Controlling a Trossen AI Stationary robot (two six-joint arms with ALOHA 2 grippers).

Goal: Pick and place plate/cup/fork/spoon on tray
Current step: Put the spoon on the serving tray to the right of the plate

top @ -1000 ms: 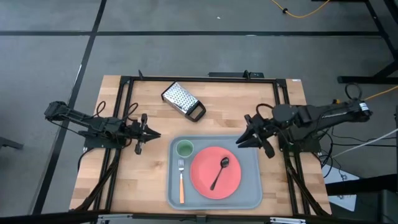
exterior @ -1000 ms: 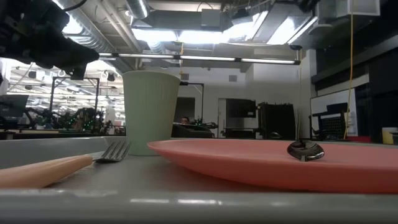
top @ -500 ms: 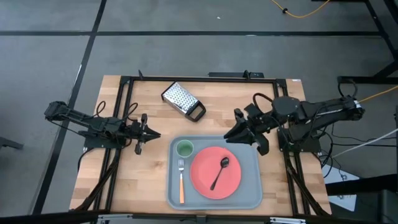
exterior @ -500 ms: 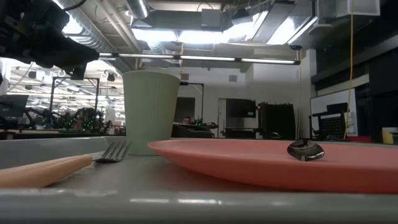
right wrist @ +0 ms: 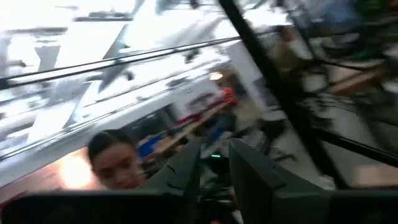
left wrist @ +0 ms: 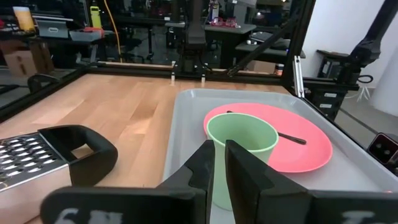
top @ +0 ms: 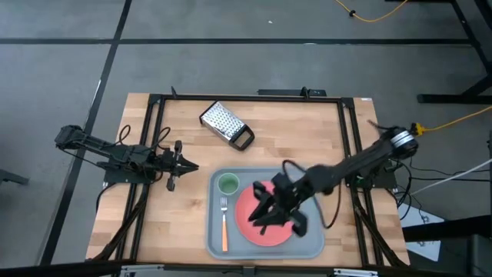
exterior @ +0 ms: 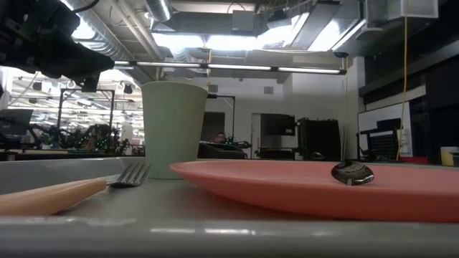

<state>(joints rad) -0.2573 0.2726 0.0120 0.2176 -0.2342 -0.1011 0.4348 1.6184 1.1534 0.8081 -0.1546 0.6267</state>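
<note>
The right gripper (top: 270,215) hangs over the pink plate (top: 247,201), which lies inside the tray (top: 311,245). The arm reaches in from the right side of the table and covers most of the plate in the high view. The spoon (exterior: 352,173) rests on the plate; in the low view its dark bowl is visible on the pink surface, and in the left wrist view a thin part of its handle (left wrist: 291,137) lies across the plate. From above it is hidden under the arm, so I cannot say exactly how its long axis runs against the jaws. I judge it is directly below the jaws or very near them. The right jaws are partly open and hold nothing.

The cup (top: 228,184) and the fork (top: 224,223) are also in the tray, beside the plate, on the side of the jaws that faces the left arm. The fork lies with its tines toward the cup.

The left gripper (top: 178,165) waits over the bare wood, just off the tray's left edge; its fingers (left wrist: 202,168) are almost together and hold nothing. The right arm is clearly nearer to the spoon. All four pieces seem already on the tray.
</note>
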